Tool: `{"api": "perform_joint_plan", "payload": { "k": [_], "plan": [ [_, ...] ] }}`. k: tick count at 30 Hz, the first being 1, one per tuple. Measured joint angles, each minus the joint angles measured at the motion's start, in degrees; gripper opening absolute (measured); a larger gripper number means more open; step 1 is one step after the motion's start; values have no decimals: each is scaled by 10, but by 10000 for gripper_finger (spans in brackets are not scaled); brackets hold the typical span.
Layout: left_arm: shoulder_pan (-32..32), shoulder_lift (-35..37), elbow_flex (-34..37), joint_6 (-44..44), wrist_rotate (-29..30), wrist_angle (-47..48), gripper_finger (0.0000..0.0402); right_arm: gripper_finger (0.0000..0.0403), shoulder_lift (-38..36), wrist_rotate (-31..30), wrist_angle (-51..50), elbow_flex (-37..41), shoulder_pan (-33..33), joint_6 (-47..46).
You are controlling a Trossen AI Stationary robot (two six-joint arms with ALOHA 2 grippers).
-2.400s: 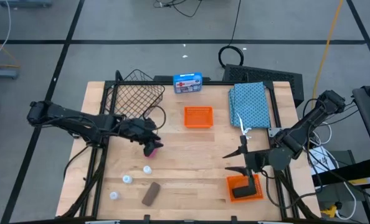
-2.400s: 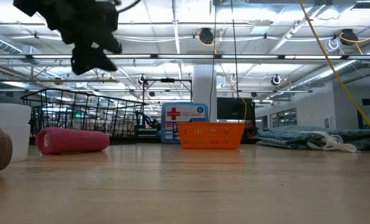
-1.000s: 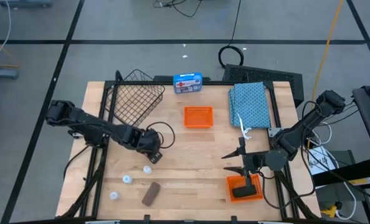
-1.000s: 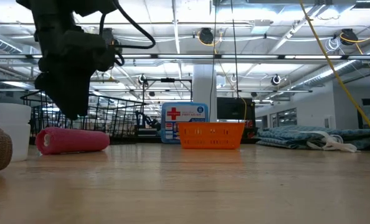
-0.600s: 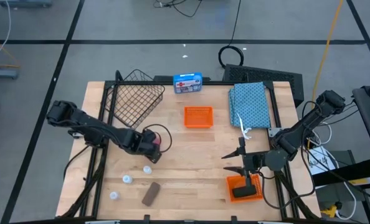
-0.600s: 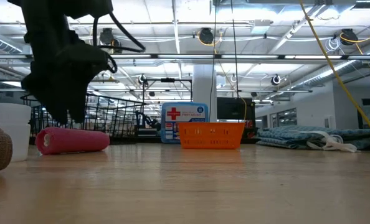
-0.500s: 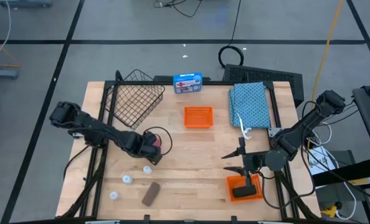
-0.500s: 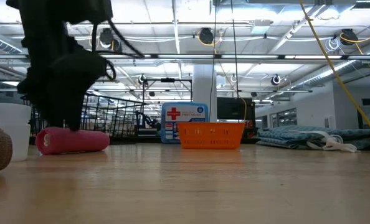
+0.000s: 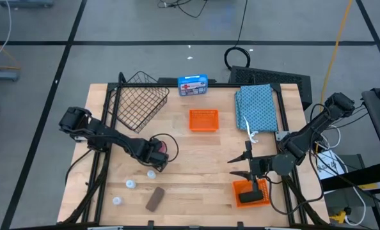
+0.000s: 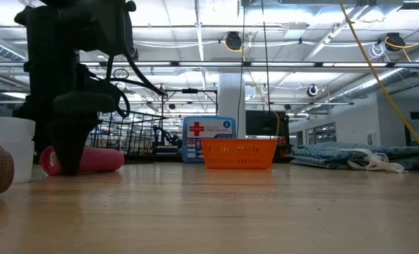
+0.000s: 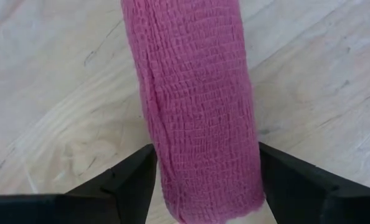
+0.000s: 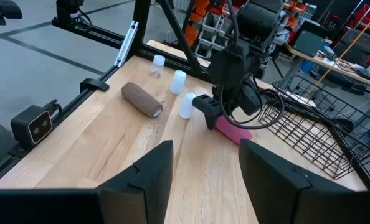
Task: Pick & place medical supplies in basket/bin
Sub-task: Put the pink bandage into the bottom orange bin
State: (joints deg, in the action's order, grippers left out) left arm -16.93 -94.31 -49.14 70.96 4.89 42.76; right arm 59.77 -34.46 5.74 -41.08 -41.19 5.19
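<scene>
2 dark fingers of the left gripper (image 11: 200, 180) straddle the pink gauze roll (image 11: 194, 106) lying on the wooden table (image 9: 196, 166), jaws apart, not clamped. Roll lies near the dark wire-mesh basket (image 9: 135, 102). Right gripper (image 9: 240, 167) waits right, jaws apart, empty.

Two rolls (image 9: 155, 199), three vials (image 9: 130, 184), one cloth (image 9: 257, 106), one basket (image 9: 137, 102), two orange trays (image 9: 203, 120), one blue box (image 9: 192, 85).

Red cross, perhaps, on blue box (image 10: 209, 139)

Two dark jointed arms, looped black cables
</scene>
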Motion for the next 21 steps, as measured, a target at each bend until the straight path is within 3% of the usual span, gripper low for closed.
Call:
{"api": "perform_joint_plan", "payload": {
  "k": [3,12,21],
  "plan": [
    [0,3,1,-2,1,1,255,171,0,0,0,0,0,0],
    [3,3,1,-40,6,-25,156,171,0,0,0,0,0,-4],
    [27,3,-41,-137,-21,-34,125,171,0,0,0,0,0,-7]
  ]
}}
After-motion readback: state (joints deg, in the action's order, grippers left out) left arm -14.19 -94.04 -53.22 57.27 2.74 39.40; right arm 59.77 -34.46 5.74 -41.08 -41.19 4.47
